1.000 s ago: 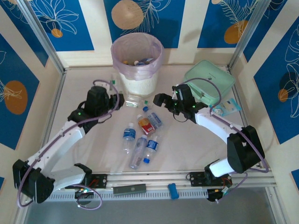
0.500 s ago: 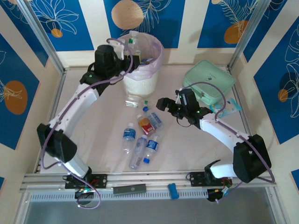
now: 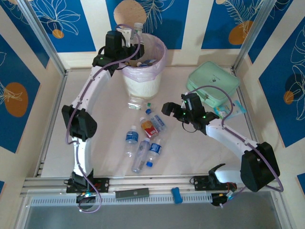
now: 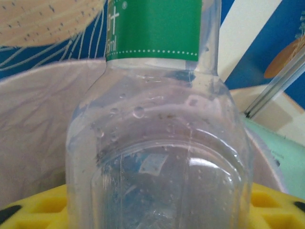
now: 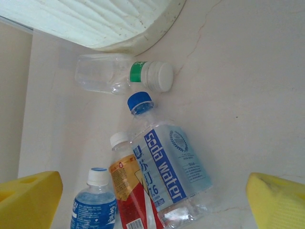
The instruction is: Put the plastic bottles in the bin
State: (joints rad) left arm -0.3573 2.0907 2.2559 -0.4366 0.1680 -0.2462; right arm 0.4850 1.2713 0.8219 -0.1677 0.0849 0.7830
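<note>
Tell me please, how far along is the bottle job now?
Done: several bottles already lie inside the bin. In hand: the left gripper holds a green-labelled bottle over the bin. Left: six more lie on the table, among them the soda water bottle and the red-labelled one, below the open right gripper.

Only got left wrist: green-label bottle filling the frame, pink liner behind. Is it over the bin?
Observer: Yes. From the top view, the green-label bottle stands upright at the left gripper, above the bin.
Operator: Right arm?
Observer: The right gripper is open, low over the soda water bottle and the red-labelled bottle.
Operator: Any strays?
Observer: A clear bottle with a green band lies on its side beside the bin's base.
</note>
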